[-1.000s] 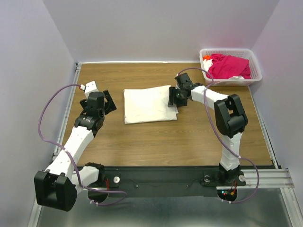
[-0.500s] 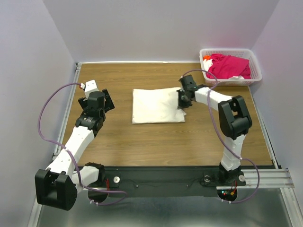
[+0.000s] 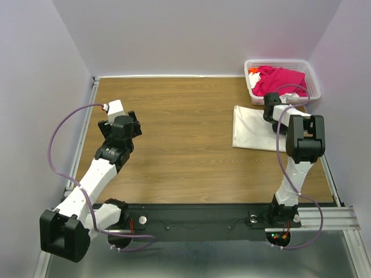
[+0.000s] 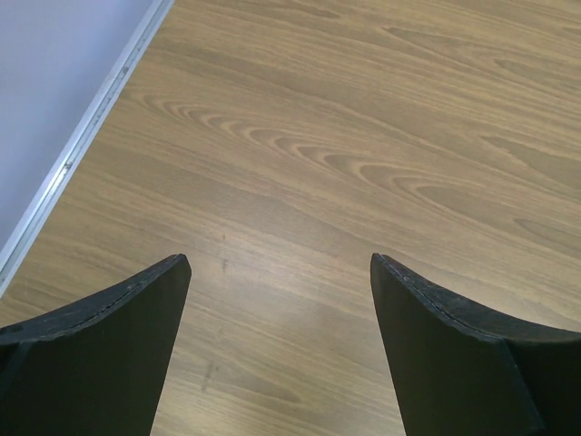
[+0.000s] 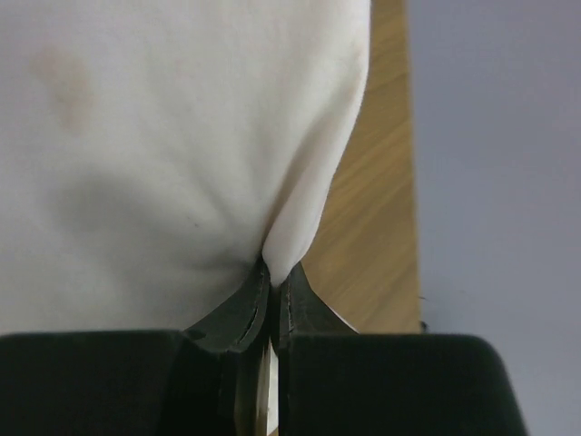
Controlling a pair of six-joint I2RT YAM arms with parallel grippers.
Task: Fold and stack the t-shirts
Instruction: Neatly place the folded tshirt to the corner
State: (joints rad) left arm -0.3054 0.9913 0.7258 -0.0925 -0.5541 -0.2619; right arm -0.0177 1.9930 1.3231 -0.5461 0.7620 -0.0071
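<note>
The folded off-white t-shirt point(image 3: 250, 128) lies flat at the right side of the table, just in front of the basket. My right gripper point(image 3: 271, 116) is shut on its right edge; in the right wrist view the cloth point(image 5: 163, 145) is pinched into a fold between the closed fingers point(image 5: 238, 313). The magenta-pink t-shirt point(image 3: 280, 80) is heaped in the white basket point(image 3: 311, 82) at the back right. My left gripper point(image 3: 120, 119) hovers open over bare wood at the left, its fingers point(image 4: 109, 345) spread wide with nothing between them.
A metal rail point(image 3: 86, 124) runs along the table's left edge beside the left arm. Walls close in on the left, back and right. The right wall point(image 5: 508, 136) stands close to the right gripper. A bit of orange and white cloth point(image 3: 253, 72) shows in the basket's left corner.
My right gripper has closed on the off-white t-shirt and dragged it from the table's middle to the right side near the basket. The left arm shifted only slightly.
</note>
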